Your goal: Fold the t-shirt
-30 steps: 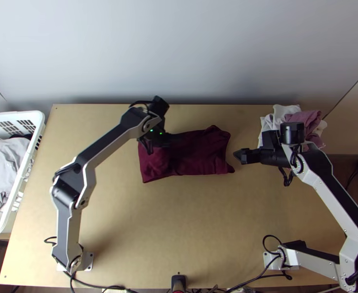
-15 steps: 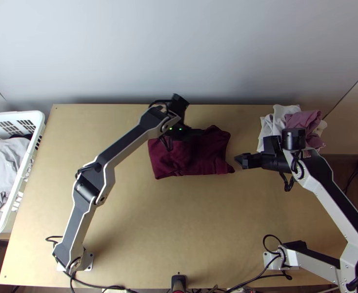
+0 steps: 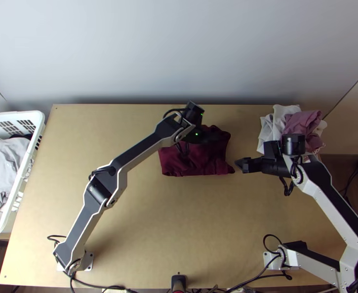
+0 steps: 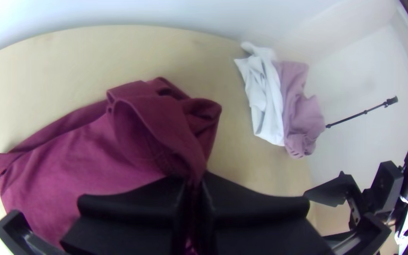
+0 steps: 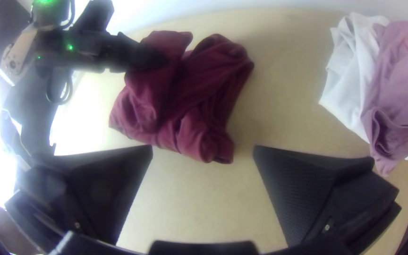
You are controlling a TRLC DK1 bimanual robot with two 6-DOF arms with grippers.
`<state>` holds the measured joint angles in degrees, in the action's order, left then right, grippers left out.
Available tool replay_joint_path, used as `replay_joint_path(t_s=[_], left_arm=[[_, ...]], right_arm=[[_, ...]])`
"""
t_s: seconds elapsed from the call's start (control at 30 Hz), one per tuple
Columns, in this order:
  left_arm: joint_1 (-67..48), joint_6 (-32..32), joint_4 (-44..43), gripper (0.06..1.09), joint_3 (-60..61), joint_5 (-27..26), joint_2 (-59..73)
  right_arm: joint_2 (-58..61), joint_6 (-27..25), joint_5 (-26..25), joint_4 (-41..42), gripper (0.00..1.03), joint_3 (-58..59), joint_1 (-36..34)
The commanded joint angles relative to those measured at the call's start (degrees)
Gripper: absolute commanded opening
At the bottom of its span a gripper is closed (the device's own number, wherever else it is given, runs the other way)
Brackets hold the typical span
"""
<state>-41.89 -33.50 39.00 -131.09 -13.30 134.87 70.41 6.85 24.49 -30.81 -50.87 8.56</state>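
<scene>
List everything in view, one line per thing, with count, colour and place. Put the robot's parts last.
t-shirt: one, dark red, bunched on the table, pinched by the left gripper
white cloth: one, table's far right corner
mauve cloth: one, beside the white cloth
table: one, light wood, beneath both arms
basket: one, white, left edge
clothing: light grey, inside the basket
wall: one, pale, behind the table
arms: two, silver-grey and black, one each side
left gripper: one, black, on the t-shirt
right gripper: one, black, right of the t-shirt, fingers apart
</scene>
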Motion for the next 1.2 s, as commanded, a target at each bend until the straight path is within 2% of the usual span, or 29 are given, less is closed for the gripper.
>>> replay_joint_path(t_s=[0.0,0.1,0.2,0.23,0.3,0.33,0.4,0.43,0.63,0.77,1.0,1.17], left_arm=[[-1.9,-1.4,-4.0,0.09,-0.6,-0.8,0.7],[-2.9,-3.2,-4.7,0.13,-1.9,-0.8,0.0],[-3.4,-2.8,-4.5,0.14,-1.8,-1.0,-0.7],[-3.6,-2.1,-4.2,0.17,-1.8,-1.5,-0.7],[-4.3,0.4,-3.6,0.36,-1.8,-1.3,-0.6],[-4.7,2.3,-2.5,0.5,-1.8,-1.3,-0.6],[-5.3,3.9,-0.9,0.98,-1.7,0.6,-0.4],[-5.4,3.9,-0.2,1.04,-1.7,1.2,-0.2],[-3.3,0.1,1.3,1.04,-1.7,5.3,2.6],[0.1,-4.6,1.5,1.04,-1.7,4.7,2.9],[3.3,-4.5,5.1,1.04,0.7,1.8,-1.2],[6.6,0.3,12.3,1.04,2.6,1.3,-3.9]], right_arm=[[-0.4,0.2,0.3,1.1,0.99,1.9,0.3],[-0.9,0.2,0.2,1.8,0.99,3.2,0.5],[-1.1,0.2,0.2,1.8,0.99,3.4,0.5],[-1.2,0.2,0.2,1.8,0.99,3.5,0.5],[-1.4,0.2,0.3,1.8,0.99,3.8,0.6],[-1.5,0.3,0.2,1.8,0.99,3.9,0.8],[-1.9,0.4,0.3,1.8,0.99,4.2,0.9],[-2.0,0.4,0.3,1.8,0.99,4.5,1.0],[-3.0,0.4,0.5,2.2,0.99,6.0,1.2],[-3.7,0.5,0.5,2.6,0.99,6.9,1.6],[-4.1,1.1,0.5,2.7,0.99,6.0,2.5],[-3.6,3.0,1.3,2.7,0.99,6.6,4.2]])
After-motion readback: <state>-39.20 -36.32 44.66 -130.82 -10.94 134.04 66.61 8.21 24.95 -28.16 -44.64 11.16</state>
